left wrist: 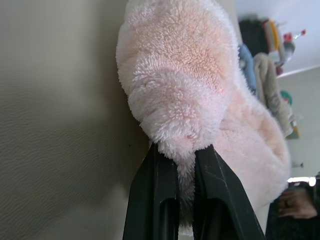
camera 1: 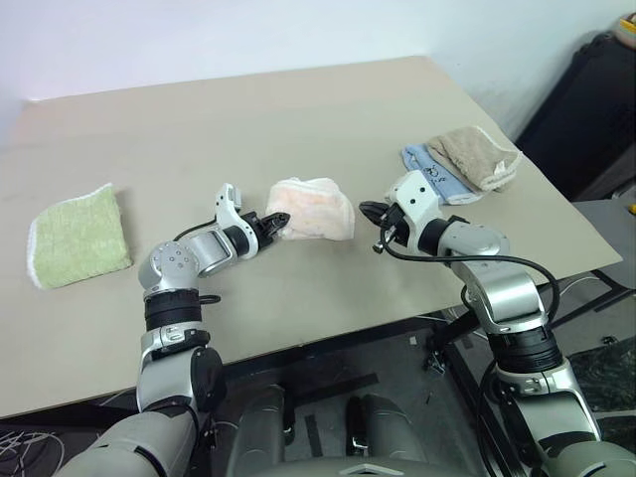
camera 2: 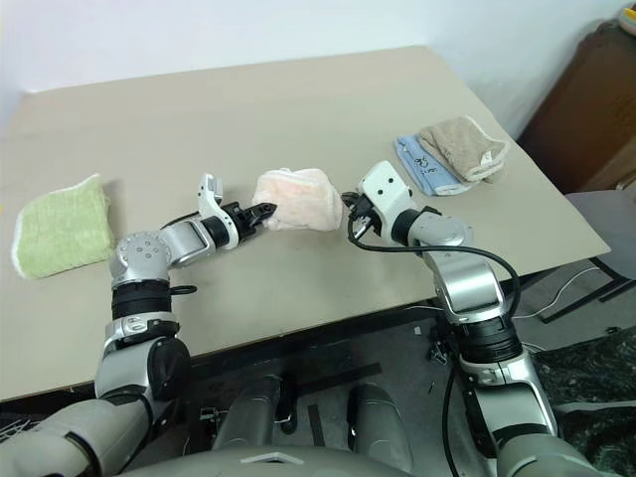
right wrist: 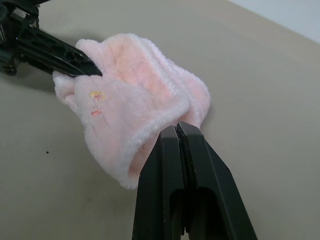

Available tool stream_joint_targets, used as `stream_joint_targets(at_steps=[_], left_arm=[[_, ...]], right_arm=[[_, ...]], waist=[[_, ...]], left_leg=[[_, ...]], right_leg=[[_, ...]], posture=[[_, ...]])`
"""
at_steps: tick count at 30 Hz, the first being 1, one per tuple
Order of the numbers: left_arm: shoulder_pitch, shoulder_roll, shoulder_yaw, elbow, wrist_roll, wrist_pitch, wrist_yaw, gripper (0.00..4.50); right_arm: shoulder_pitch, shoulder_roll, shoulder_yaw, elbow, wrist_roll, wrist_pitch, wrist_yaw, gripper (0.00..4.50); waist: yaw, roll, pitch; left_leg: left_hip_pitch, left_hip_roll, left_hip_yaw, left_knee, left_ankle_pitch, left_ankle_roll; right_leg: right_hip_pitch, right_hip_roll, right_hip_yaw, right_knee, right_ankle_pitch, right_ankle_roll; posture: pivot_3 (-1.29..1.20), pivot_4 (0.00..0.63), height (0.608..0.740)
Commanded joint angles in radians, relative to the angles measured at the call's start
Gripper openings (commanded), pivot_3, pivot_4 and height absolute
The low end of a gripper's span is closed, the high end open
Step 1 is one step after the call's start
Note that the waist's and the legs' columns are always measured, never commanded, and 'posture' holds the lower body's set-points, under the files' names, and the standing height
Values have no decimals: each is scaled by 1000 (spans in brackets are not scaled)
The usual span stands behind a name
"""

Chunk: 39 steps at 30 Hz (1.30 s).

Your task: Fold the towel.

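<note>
Near the middle of the table (camera 1: 298, 109) lies the towel (camera 1: 313, 209), a bunched pink terry bundle with white trim, its long axis running between the two grippers. Left gripper (camera 1: 277, 221) pinches its near end. Right gripper (camera 1: 370, 210) is clenched, seemingly empty. A small mark is unreadable.

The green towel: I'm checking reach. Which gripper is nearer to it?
Left. The left gripper, shut on the pink towel, sits between it and the green towel; the right gripper lies beyond the pink towel.
</note>
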Motion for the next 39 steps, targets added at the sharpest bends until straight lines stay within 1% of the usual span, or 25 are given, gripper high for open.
stream_joint_targets(at_steps=[1, 5, 7, 9, 12, 15, 18, 22, 26, 28, 30, 33, 39], left_arm=[[9, -27, 67, -81, -52, -30, 65, 16], [-4, -52, 138, -140, -92, -98, 146, 16], [-28, -62, 200, -166, -128, -172, 205, 16], [-49, -54, 238, -204, -142, -247, 252, 16], [-74, -22, 263, -276, -158, -323, 299, 16], [-102, 9, 327, -353, -172, -462, 374, 16], [-90, 34, 371, -434, -180, -571, 427, 16], [-9, 81, 375, -530, -130, -691, 438, 16], [127, 83, 410, -547, -98, -779, 482, 16], [201, 57, 428, -516, -102, -807, 503, 16], [243, 38, 431, -482, -110, -829, 518, 16], [323, 5, 404, -446, -104, -822, 515, 16], [396, -58, 397, -448, -162, -819, 565, 16]], right_arm=[[-9, -1, -14, -27, 10, -11, -16, 0], [-12, -3, -28, -15, 10, -15, -30, 0], [-15, -6, -38, -8, 12, -16, -36, 0], [-18, -9, -45, -2, 14, -17, -39, 0], [-21, -11, -47, 2, 16, -18, -38, 0], [-26, -11, -44, 11, 18, -23, -33, 0], [-30, -12, -40, 19, 22, -29, -28, 0], [-44, -13, -34, 46, 27, -43, -14, 0], [-67, -11, -22, 83, 28, -69, 2, 0], [-82, -7, -18, 103, 29, -81, 8, 0], [-90, -3, -13, 115, 27, -90, 13, 0], [-99, 0, -7, 125, 27, -100, 20, 0], [-97, 0, -8, 121, 27, -104, 26, 0]], waist=[[-1, 0, 0], [-2, 0, 0], [-3, 0, 0], [-2, 0, 0], [-1, -1, 0], [1, -1, 0], [0, -1, 1], [1, -1, 0], [6, -1, 0], [6, -1, 0], [8, -2, 0], [9, -3, -1], [7, -3, -1]], left_leg=[[0, 0, 0, 0, 0, 0], [0, 0, 0, 0, 0, 0], [0, 0, 0, 0, 0, 0], [0, 0, 0, 0, 0, 0], [0, 1, 0, 0, 0, 0], [0, 1, 0, 0, 0, 0], [0, 1, 1, 0, 0, 0], [0, 1, 1, 0, 0, 1], [1, 2, 1, 1, 0, 1], [2, 2, 1, 1, 0, 0], [1, 3, 1, 1, 0, 0], [1, 3, 1, 2, 0, 0], [1, 2, 2, 0, -1, 1]], right_leg=[[0, 0, 0, 0, 0, 0], [0, 0, 0, 0, 0, 0], [0, 1, 0, 0, 0, 0], [0, 1, 0, 0, 0, 0], [0, 2, 0, 0, 1, 1], [0, 3, -1, 0, 1, 3], [1, 3, 0, 0, 1, 3], [1, 4, 0, -1, 1, 3], [2, 7, 0, 0, 1, 3], [2, 7, 1, 0, 1, 2], [2, 7, 1, -1, 1, 1], [2, 7, 0, -1, 1, 1], [1, 2, 1, -2, 1, 1]], posture=[[0, 150, 740], [0, 150, 740], [0, 150, 740], [0, 150, 740], [0, 150, 740], [0, 150, 740], [0, 150, 740], [0, 150, 740], [0, 150, 740], [0, 150, 740], [0, 150, 740], [0, 150, 740], [0, 150, 740]])
